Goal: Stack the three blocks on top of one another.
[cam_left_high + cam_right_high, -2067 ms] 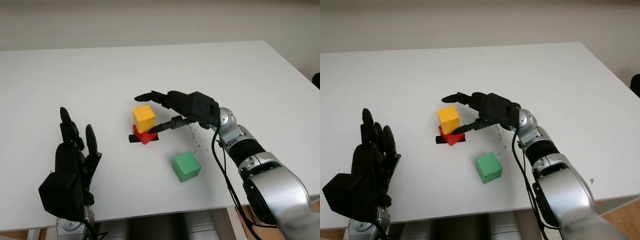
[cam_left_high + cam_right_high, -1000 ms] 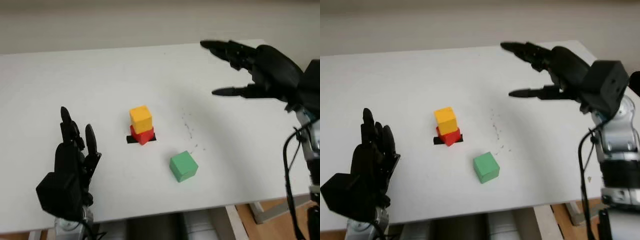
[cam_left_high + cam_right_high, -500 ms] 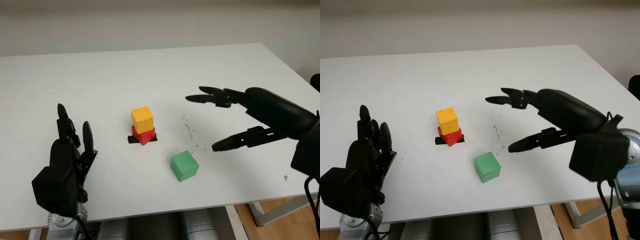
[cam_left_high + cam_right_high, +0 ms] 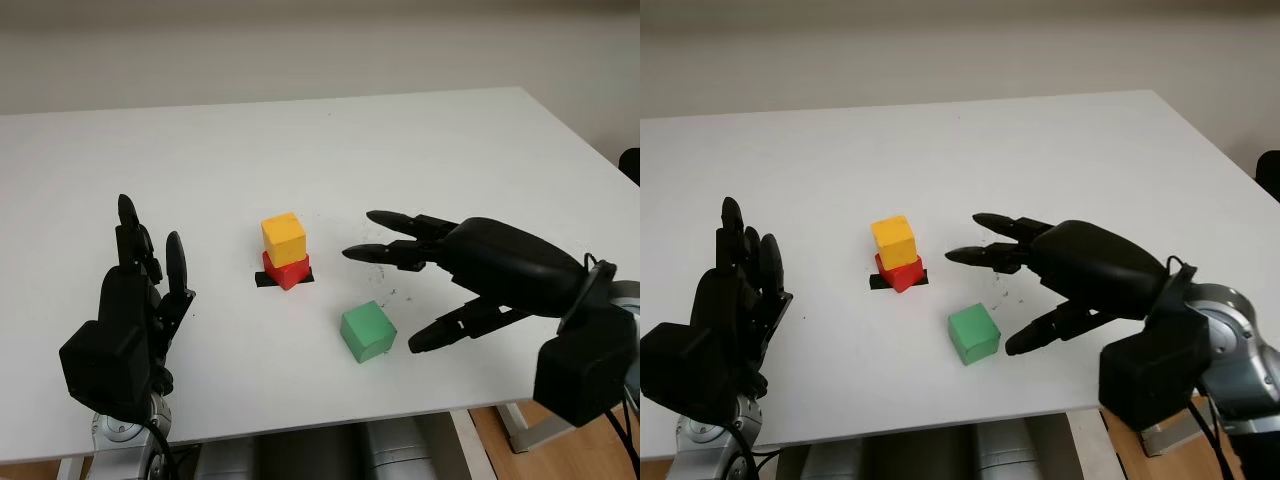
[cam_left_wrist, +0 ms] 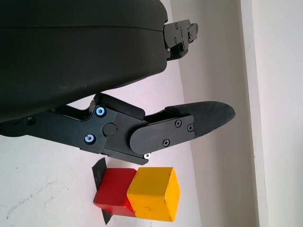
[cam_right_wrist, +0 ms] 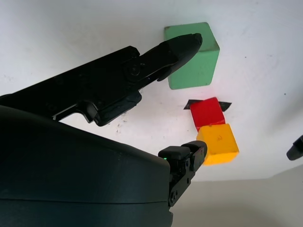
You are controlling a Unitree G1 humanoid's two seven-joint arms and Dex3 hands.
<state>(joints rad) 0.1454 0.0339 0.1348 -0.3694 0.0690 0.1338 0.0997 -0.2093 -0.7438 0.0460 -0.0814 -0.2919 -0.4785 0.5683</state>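
The yellow block (image 4: pixel 284 239) is sitting on the red block (image 4: pixel 288 271), which is standing on a short strip of black tape (image 4: pixel 264 281) near the middle of the white table (image 4: pixel 480 140). The green block (image 4: pixel 367 331) is lying alone on the table, nearer the robot and a little to the right of that pair, well apart from it.

The right hand (image 4: pixel 470 270) is hovering just right of the green block, holding nothing, its fingers released. Two fingers are reaching left on the far side of the block, towards the stack, while the thumb (image 4: pixel 462 327) is pointing at the block's right face from the near right. So the block is lying to the left of the palm and slightly below the fingers, likely not yet touched, though the gap is hard to judge from above. This hand is much the nearer one, and closing on the block calls for a short move left and down.

The left hand (image 4: pixel 125 320) is parked at the near left of the table, open and empty.
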